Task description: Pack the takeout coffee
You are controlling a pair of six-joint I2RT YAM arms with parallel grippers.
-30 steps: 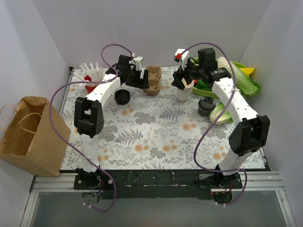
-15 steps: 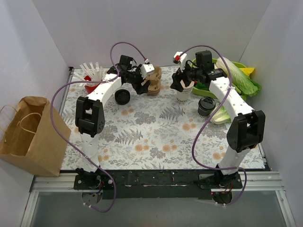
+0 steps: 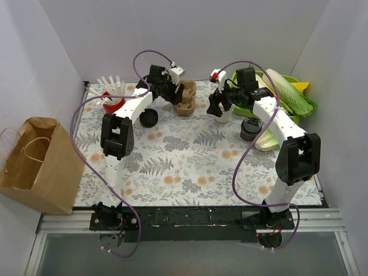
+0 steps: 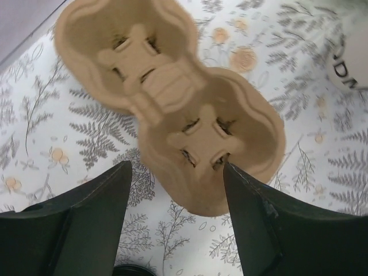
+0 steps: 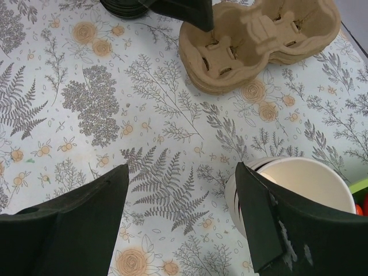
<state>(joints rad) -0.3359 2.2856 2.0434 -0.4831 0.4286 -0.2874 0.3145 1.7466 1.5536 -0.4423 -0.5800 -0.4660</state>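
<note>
**HIDDEN AND CROPPED ITEMS**

Right wrist view: the white paper cup (image 5: 299,184) is cut off by the frame edge and partly covered by a finger of the right gripper (image 5: 183,172). The black lid (image 5: 123,7) is cropped at the top. Left wrist view: the cup lettering is cropped and unreadable. Top view: the brown paper bag (image 3: 34,161) is cropped at the left.

My table (image 3: 190,167)
The cup carrier (image 3: 185,99) sits between a loose lid (image 3: 148,118), left, and an open cup (image 5: 293,190), right.
</note>
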